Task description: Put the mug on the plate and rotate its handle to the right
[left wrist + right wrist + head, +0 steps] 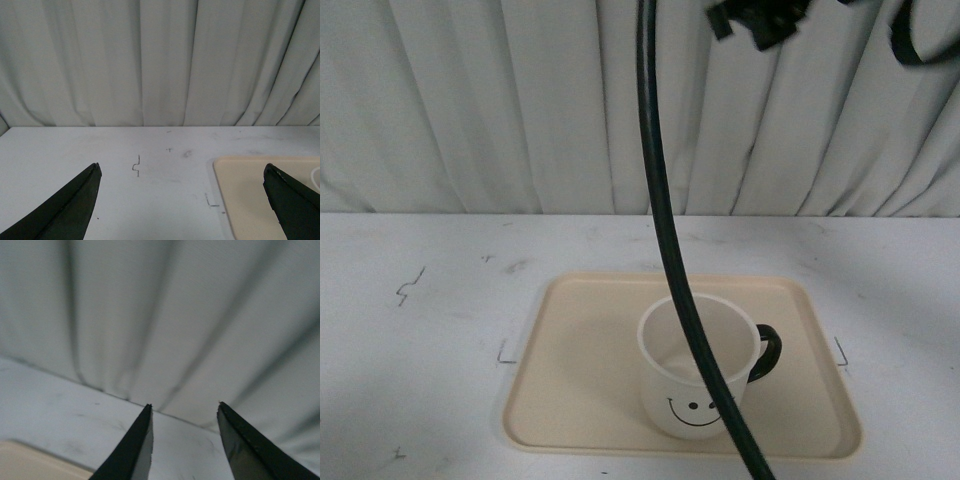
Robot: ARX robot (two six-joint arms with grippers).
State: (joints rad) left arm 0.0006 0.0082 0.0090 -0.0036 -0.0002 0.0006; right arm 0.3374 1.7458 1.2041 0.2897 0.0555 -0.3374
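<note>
both my grippers spread, empty: left (181,192), right (185,412). mug (698,385) upright on plate (570,370), handle (767,353) right. looks rigid, glossy, slippery; i'd pinch rim.

Glossy white mug (695,375), matt beige plastic-looking plate (582,370), pleated cloth curtain (500,110) behind.

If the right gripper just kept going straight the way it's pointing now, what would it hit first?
Probably the curtain. The right gripper is open, holds nothing, and points above the table's far edge with nothing between. Depth is hard to judge.
</note>
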